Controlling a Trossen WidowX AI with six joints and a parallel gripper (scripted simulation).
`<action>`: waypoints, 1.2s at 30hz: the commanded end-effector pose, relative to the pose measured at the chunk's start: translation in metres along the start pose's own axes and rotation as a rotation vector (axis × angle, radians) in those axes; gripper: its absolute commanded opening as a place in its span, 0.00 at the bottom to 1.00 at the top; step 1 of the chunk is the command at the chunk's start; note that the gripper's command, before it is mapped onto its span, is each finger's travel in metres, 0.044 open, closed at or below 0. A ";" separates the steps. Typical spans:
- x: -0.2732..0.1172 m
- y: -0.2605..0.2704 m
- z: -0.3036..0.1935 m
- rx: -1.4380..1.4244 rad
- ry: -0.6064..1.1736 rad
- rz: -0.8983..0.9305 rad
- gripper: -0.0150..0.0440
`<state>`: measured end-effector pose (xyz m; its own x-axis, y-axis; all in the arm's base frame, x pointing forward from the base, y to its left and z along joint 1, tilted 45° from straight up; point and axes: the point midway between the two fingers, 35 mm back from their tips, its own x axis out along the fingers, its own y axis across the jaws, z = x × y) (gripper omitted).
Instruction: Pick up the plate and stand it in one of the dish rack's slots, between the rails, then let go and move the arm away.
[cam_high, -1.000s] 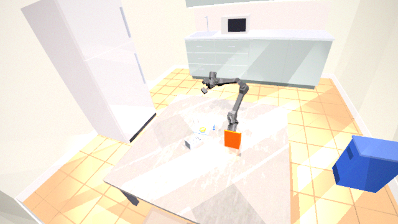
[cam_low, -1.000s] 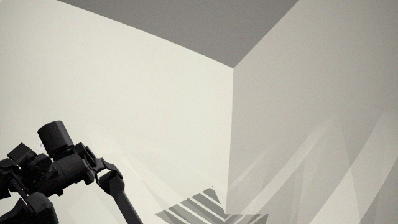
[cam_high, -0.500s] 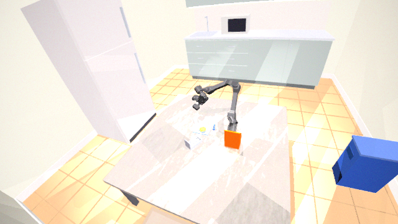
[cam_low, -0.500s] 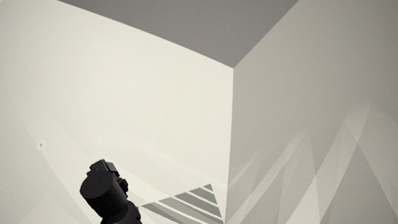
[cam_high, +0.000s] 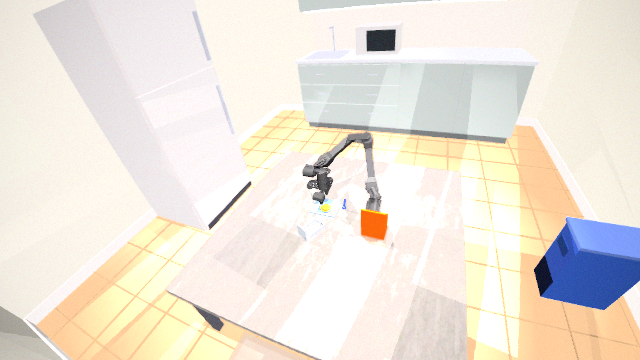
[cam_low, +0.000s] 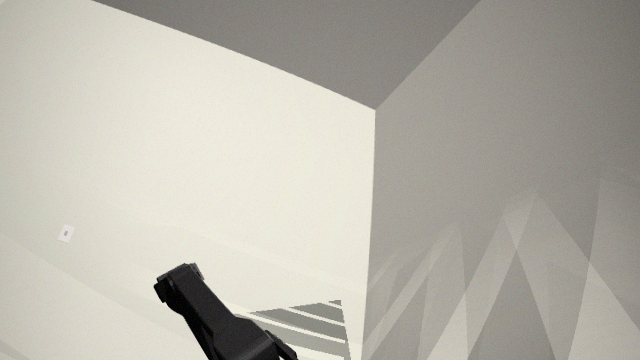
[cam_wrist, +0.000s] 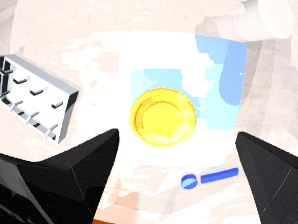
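Observation:
The yellow plate (cam_high: 325, 207) (cam_wrist: 161, 120) lies flat on a white and blue mat (cam_wrist: 215, 117). The grey dish rack (cam_high: 304, 232) (cam_wrist: 69, 112) stands on the table, left of the plate in the wrist view, with short pegs inside; no plate is in it. My gripper (cam_wrist: 180, 136) is open and empty. It points down above the table, with its fingers wide apart at either side of the lower part of the plate in the wrist view. The fingers are not touching the plate. The exterior view shows part of the arm, but neither plate nor rack.
A blue utensil-like piece (cam_high: 344, 204) (cam_wrist: 219, 175) and a small round blue piece (cam_wrist: 189, 181) lie near the plate. A pale cup-like object (cam_wrist: 275, 20) is at the wrist view's upper right. An orange panel (cam_high: 374, 224) stands by the arm's base.

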<state>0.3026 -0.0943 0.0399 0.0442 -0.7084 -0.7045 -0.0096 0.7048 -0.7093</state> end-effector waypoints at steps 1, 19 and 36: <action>0.004 0.011 -0.012 -0.022 0.045 0.005 0.93; 0.029 0.011 -0.010 -0.022 0.045 0.006 0.93; 0.056 0.011 -0.013 -0.022 0.046 0.003 0.93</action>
<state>0.2937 -0.1240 -0.0030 0.0011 -0.7082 -0.7060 -0.0221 0.7059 -0.7080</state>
